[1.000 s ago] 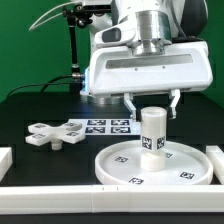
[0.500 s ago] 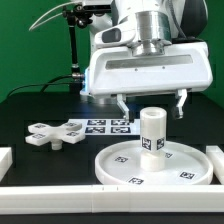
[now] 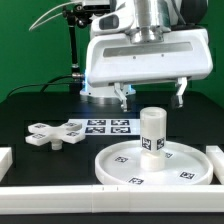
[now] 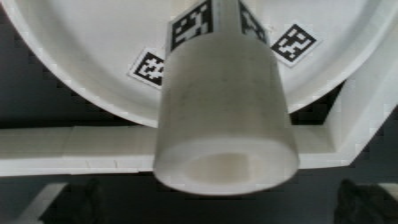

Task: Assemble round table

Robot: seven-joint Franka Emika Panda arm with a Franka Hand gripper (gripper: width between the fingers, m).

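**Exterior view, front to back.** A white border rail (image 3: 60,196) crosses the foreground at six o'clock from the round disc (image 3: 200,165), which lies flat on the dark surface (image 3: 40,105). The cylinder leg (image 3: 152,130) stands upright at the disc's centre. The cross base (image 3: 45,135) lies apart at nine o'clock from the disc, with the marker board (image 3: 105,126) just beside it at eleven o'clock. Directly over the leg hangs the end effector (image 3: 152,95), spread wide and empty, its fingertips (image 3: 122,97) clear of the leg's top.

**Step, as judged.** The leg is being seated on the disc and the cross base is not yet fitted. The next move likely calls for either a centred regrasp to turn the leg home, or travel toward nine o'clock for the base.

**Hidden or unclear.** Whether the leg is fully seated cannot be told. Its foot joint is too small in the exterior view, and the upper edge cuts it off in the wrist view. The arm is cut off above
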